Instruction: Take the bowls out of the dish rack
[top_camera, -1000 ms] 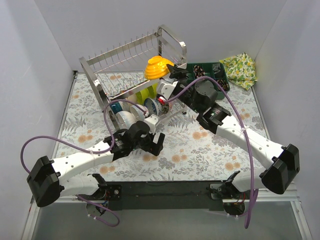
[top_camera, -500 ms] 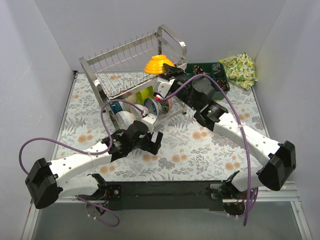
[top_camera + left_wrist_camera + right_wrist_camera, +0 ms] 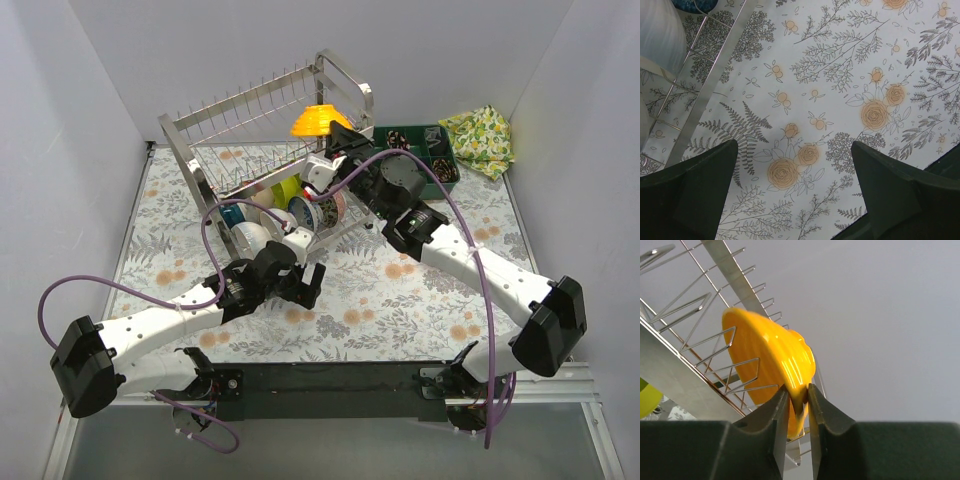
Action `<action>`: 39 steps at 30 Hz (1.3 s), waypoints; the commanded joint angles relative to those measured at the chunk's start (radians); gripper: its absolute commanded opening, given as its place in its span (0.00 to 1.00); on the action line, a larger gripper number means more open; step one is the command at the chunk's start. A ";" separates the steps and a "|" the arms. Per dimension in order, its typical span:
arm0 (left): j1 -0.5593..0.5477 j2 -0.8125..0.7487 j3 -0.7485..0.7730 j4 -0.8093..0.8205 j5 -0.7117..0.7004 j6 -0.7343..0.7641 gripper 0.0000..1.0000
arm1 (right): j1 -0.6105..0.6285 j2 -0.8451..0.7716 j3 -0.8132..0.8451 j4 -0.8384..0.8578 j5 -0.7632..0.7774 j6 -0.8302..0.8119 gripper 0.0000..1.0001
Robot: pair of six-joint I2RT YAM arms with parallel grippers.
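The right gripper (image 3: 797,391) is pinched onto the lower rim of the yellow-orange bowl (image 3: 770,355). The bowl sits tilted among the upper wires of the dish rack (image 3: 685,370), centre frame, and the bars hide part of it. From above, that gripper is plainly visible at the bowl's rim.

On the lower tier, the lime green bowl (image 3: 288,188), white bowl (image 3: 247,238) and blue-and-white bowl (image 3: 313,212) are half hidden by wires and arm.

The left gripper (image 3: 795,190) hangs with its fingers wide apart over the floral table cover (image 3: 840,60), holding nothing.

A dark green tray (image 3: 425,128) and a lemon-print cloth (image 3: 480,135) lie at upper right, against pale grey walls.
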 commanded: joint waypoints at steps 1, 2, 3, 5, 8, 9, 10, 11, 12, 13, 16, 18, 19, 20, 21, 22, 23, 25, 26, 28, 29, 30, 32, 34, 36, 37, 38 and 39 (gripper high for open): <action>0.007 -0.021 -0.005 -0.016 -0.020 0.014 0.98 | 0.016 0.026 0.032 0.114 0.057 -0.079 0.25; 0.007 -0.021 -0.005 -0.014 -0.020 0.012 0.98 | 0.018 0.034 0.033 0.120 0.059 -0.086 0.23; 0.007 -0.020 -0.005 -0.014 -0.020 0.012 0.98 | 0.019 0.040 0.043 0.125 0.063 -0.099 0.17; 0.008 -0.020 -0.007 -0.017 -0.021 0.012 0.98 | 0.024 0.057 0.052 0.139 0.068 -0.110 0.11; 0.010 -0.023 -0.005 -0.017 -0.026 0.014 0.98 | 0.024 0.083 0.066 0.183 0.085 -0.136 0.03; 0.010 -0.021 -0.005 -0.019 -0.027 0.012 0.98 | 0.024 0.091 0.070 0.192 0.094 -0.142 0.01; 0.010 -0.023 -0.005 -0.019 -0.027 0.012 0.98 | 0.026 0.097 0.081 0.200 0.102 -0.152 0.01; 0.011 -0.024 -0.005 -0.019 -0.030 0.012 0.98 | 0.024 0.111 0.087 0.215 0.105 -0.161 0.01; 0.013 -0.024 -0.005 -0.019 -0.032 0.012 0.98 | 0.024 0.118 0.093 0.229 0.115 -0.165 0.01; 0.013 -0.026 -0.005 -0.020 -0.032 0.014 0.98 | 0.024 0.125 0.099 0.240 0.122 -0.168 0.01; 0.016 -0.029 -0.005 -0.020 -0.032 0.012 0.98 | 0.024 0.161 0.139 0.288 0.151 -0.173 0.01; 0.019 -0.033 -0.005 -0.020 -0.030 0.012 0.98 | 0.024 0.174 0.176 0.315 0.171 -0.176 0.01; 0.021 -0.035 -0.005 -0.020 -0.030 0.011 0.98 | 0.024 0.187 0.185 0.334 0.177 -0.179 0.01; 0.021 -0.036 -0.005 -0.022 -0.030 0.012 0.98 | 0.024 0.194 0.200 0.355 0.181 -0.179 0.01; 0.022 -0.036 -0.005 -0.020 -0.029 0.011 0.98 | 0.024 0.200 0.210 0.395 0.192 -0.181 0.01; 0.022 -0.038 -0.005 -0.022 -0.029 0.011 0.98 | 0.024 0.209 0.222 0.406 0.197 -0.181 0.01; 0.024 -0.040 -0.005 -0.022 -0.027 0.012 0.98 | 0.024 0.212 0.233 0.410 0.201 -0.179 0.01; 0.025 -0.040 -0.005 -0.022 -0.027 0.011 0.98 | 0.024 0.214 0.257 0.433 0.221 -0.169 0.01; 0.025 -0.040 -0.005 -0.020 -0.026 0.011 0.98 | 0.024 0.212 0.262 0.444 0.229 -0.164 0.01; 0.025 -0.041 -0.005 -0.022 -0.024 0.011 0.98 | 0.024 0.203 0.268 0.473 0.249 -0.161 0.01; 0.027 -0.043 -0.005 -0.022 -0.024 0.011 0.98 | 0.024 0.198 0.268 0.481 0.253 -0.161 0.01; 0.027 -0.043 -0.005 -0.022 -0.023 0.009 0.98 | 0.024 0.194 0.268 0.482 0.264 -0.161 0.01; 0.028 -0.043 -0.005 -0.024 -0.018 0.009 0.98 | 0.024 0.174 0.268 0.482 0.278 -0.159 0.01; 0.028 -0.044 -0.005 -0.022 -0.015 0.009 0.98 | 0.023 0.145 0.256 0.482 0.313 -0.159 0.01; 0.030 -0.044 -0.005 -0.024 -0.012 0.009 0.98 | 0.018 0.125 0.245 0.482 0.367 -0.158 0.01; 0.030 -0.044 -0.005 -0.024 -0.010 0.011 0.98 | 0.015 0.099 0.227 0.482 0.387 -0.156 0.01; 0.030 -0.041 -0.007 -0.024 -0.009 0.011 0.98 | 0.012 0.083 0.213 0.484 0.405 -0.146 0.01; 0.030 -0.043 -0.005 -0.025 -0.007 0.009 0.98 | 0.001 0.068 0.201 0.484 0.445 -0.136 0.01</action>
